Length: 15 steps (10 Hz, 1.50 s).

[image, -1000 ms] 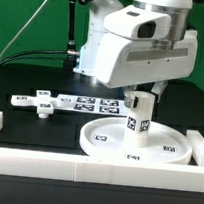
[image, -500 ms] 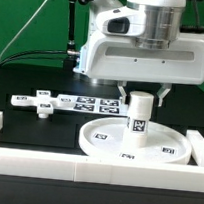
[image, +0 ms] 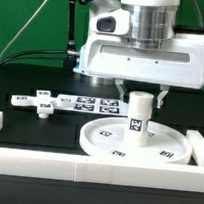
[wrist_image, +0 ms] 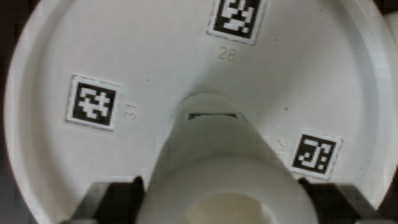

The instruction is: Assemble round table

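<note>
While the hand [image: 142, 93] hangs straight over the upright leg [image: 138, 121], the coming move should turn about one vertical line.
The leg stands with its long axis upright near the middle of the disc [image: 175, 137], directly below the hand. The fingers [image: 121, 90] are closed on either side of the leg's top, holding it. The disc lies flat on the black counter [image: 32, 79]. The cross-shaped piece [image: 45, 103] and marker board [image: 95, 102] lie toward the exterior view's left, so room looks ample.

A green wall [image: 13, 7] rises behind the black counter [image: 21, 83]; a raised white rim [image: 44, 167] borders its front edge.
</note>
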Motion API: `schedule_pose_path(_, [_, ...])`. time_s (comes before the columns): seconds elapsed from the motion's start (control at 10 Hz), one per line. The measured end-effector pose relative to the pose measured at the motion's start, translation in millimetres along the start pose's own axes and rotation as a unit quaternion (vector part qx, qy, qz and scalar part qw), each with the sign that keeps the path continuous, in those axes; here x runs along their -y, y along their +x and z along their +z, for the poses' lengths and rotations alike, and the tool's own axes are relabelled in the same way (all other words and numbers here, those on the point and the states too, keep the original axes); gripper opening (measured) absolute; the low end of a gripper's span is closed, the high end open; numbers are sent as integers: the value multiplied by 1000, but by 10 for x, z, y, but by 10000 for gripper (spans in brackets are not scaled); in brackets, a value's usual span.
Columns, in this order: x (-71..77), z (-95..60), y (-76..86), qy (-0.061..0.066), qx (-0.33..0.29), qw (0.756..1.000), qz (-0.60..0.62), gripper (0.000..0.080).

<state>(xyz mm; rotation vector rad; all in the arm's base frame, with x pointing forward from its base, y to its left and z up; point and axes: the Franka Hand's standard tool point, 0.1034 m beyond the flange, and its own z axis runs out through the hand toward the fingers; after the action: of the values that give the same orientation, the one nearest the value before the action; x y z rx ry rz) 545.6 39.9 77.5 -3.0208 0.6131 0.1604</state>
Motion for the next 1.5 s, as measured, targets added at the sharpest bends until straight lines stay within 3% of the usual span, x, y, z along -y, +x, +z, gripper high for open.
schedule_pose_path(0.3, [14,-13,9,3,-2,996,85,409])
schedule_pose_path(0.6, [11,-7,29,39,13,961,274,409])
schedule_pose_path(0.9, [35,-21,42,48,16,925,377,409])
schedule_pose_path(1.0, [48,-17,34,49,17,920,388,487])
schedule_pose_path(1.1, [49,-16,33,49,17,923,381,613])
schedule_pose_path(1.2, [58,-31,29,47,15,927,371,613])
schedule_pose_path(1.3, [96,-112,4,37,7,945,326,642])
schedule_pose_path(1.5, [102,-281,-64,42,-6,975,219,648])
